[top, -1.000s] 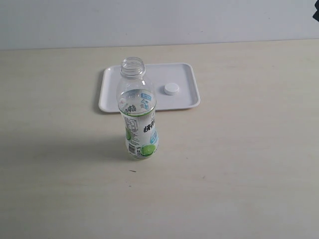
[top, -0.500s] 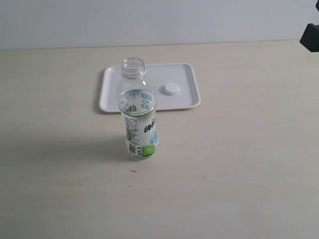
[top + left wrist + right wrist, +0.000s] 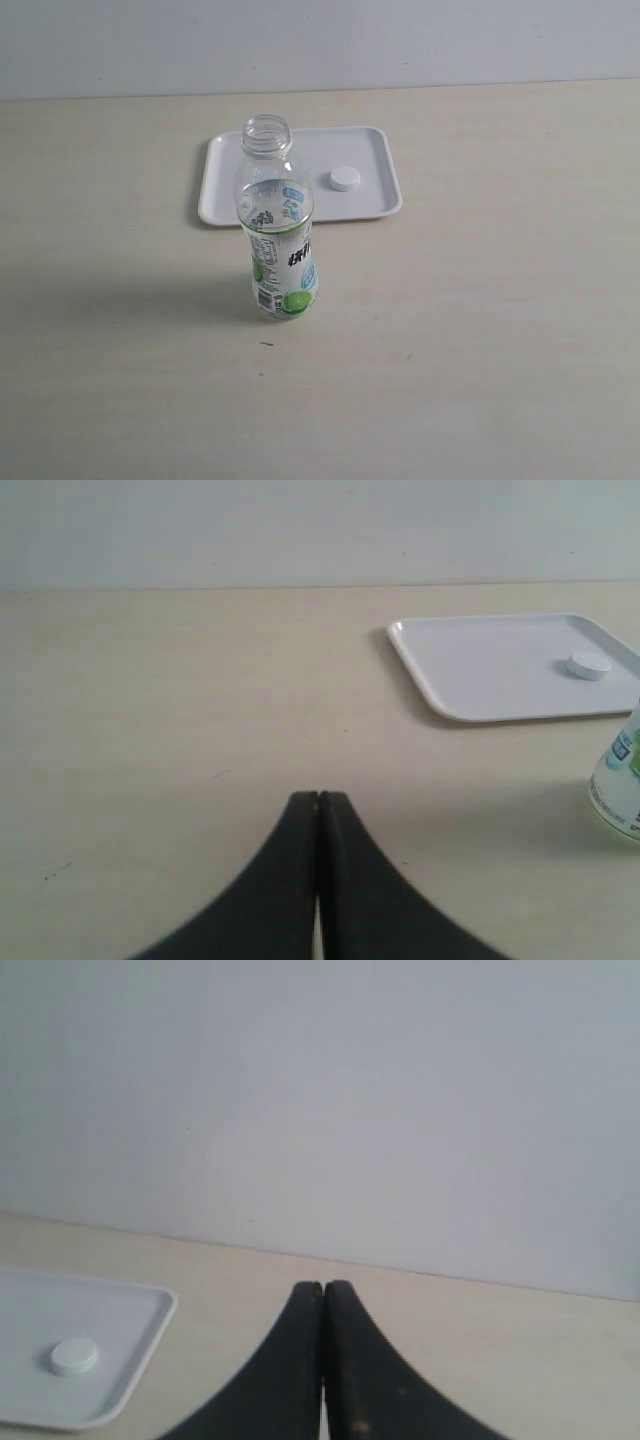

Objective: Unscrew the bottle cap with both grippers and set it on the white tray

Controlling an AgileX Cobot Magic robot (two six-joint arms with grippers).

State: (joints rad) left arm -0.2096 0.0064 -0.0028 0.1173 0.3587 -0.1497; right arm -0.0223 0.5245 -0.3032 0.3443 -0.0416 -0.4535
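The clear bottle [image 3: 277,225] with its white-and-green label stands upright on the table, its neck open and uncapped. Behind it lies the white tray [image 3: 240,195], and the small white bottle cap [image 3: 344,179] rests on the tray's right half. Neither gripper shows in the exterior view. In the left wrist view my left gripper [image 3: 318,798] is shut and empty over bare table, with the tray [image 3: 480,670], the cap [image 3: 588,666] and the bottle's edge [image 3: 620,785] off to one side. My right gripper [image 3: 322,1287] is shut and empty, high up and well away from the tray and the cap [image 3: 74,1356].
The light wooden table [image 3: 480,330] runs to a pale wall [image 3: 320,45] at the back. A small dark speck [image 3: 266,344] lies on the table in front of the bottle.
A black piece of the right arm at the exterior view's upper right edge has left the picture. The bottle, cap and tray have stayed put.
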